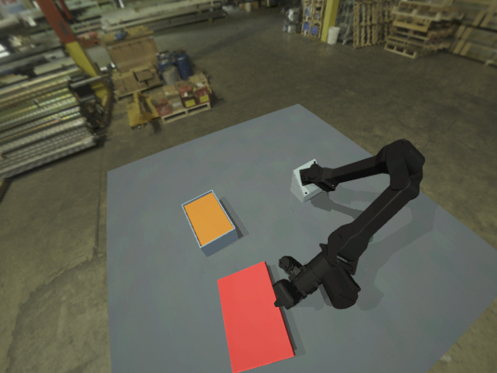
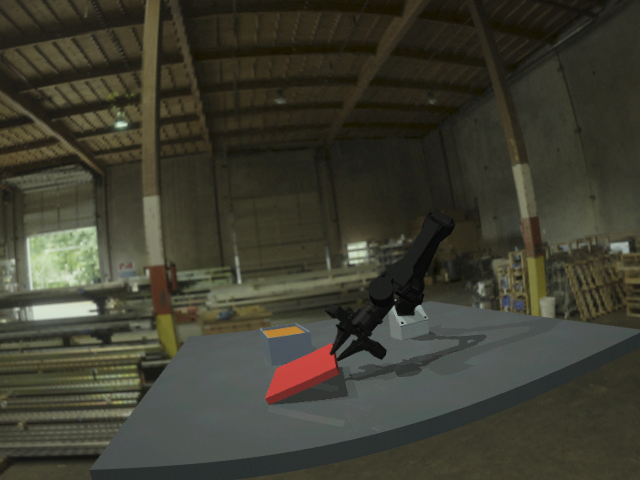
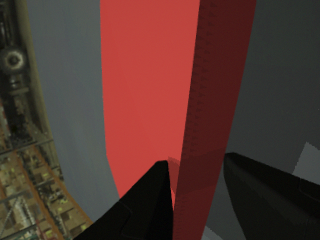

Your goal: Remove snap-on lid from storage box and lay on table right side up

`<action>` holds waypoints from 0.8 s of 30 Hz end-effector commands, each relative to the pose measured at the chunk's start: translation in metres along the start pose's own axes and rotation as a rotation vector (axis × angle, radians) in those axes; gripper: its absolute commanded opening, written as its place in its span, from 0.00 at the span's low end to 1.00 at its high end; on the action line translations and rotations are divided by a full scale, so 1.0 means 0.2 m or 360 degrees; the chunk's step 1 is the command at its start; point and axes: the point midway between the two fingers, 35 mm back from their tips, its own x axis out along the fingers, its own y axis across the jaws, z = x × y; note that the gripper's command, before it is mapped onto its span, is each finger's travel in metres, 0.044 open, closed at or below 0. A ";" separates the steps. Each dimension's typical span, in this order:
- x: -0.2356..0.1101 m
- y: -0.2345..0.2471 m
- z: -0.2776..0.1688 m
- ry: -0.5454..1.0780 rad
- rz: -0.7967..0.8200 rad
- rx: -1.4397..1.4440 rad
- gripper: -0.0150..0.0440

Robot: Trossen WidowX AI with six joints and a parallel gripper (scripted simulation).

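While its far edge rests low toward the table (image 1: 152,321), the red lid (image 1: 255,317) slopes upward to the edge nearest the arm, where the gripper (image 2: 345,350) is clamped on its rim. In the wrist view the two dark fingers straddle the lid's thin side, one on the top face and one beneath, standing narrow with the lid between them. Behind the gripper the forearm climbs steeply to a high elbow, and the upper link slopes back down to the white base block (image 1: 300,191). Beyond the lid, well apart from it, the storage box (image 1: 208,222) stands open on the table, its orange inside showing within a pale blue-grey rim.
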 end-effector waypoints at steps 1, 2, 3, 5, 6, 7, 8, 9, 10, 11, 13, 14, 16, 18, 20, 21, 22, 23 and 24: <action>0.00 0.00 0.00 -0.0001 -0.0025 -0.0011 0.52; 0.00 0.00 0.00 -0.0001 -0.0025 -0.0011 0.57; 0.00 0.00 0.00 -0.0001 -0.0025 -0.0011 0.61; 0.00 0.00 0.00 -0.0001 -0.0025 -0.0011 0.70; 0.00 0.00 0.00 -0.0001 -0.0025 -0.0011 0.72; 0.00 0.00 0.00 -0.0001 -0.0025 -0.0011 0.72; -0.01 0.00 0.00 -0.0001 -0.0025 -0.0011 0.76; -0.01 -0.01 0.00 -0.0001 -0.0025 -0.0011 0.81; -0.02 -0.02 0.00 -0.0001 -0.0025 -0.0011 0.85; -0.03 -0.02 0.00 -0.0001 -0.0025 -0.0011 0.90; -0.04 -0.03 0.00 -0.0001 -0.0026 -0.0010 0.99; -0.05 -0.04 0.00 -0.0001 -0.0026 -0.0010 1.00; -0.07 -0.05 0.00 -0.0001 -0.0026 -0.0010 1.00; -0.08 -0.07 0.00 -0.0001 -0.0026 -0.0010 1.00; -0.10 -0.08 0.00 -0.0001 -0.0027 -0.0009 1.00; -0.10 -0.09 0.00 -0.0001 -0.0027 -0.0009 1.00; -0.11 -0.09 0.00 -0.0001 -0.0027 -0.0009 1.00; -0.12 -0.10 0.00 -0.0001 -0.0027 -0.0009 1.00; -0.13 -0.10 0.00 -0.0001 -0.0027 -0.0009 1.00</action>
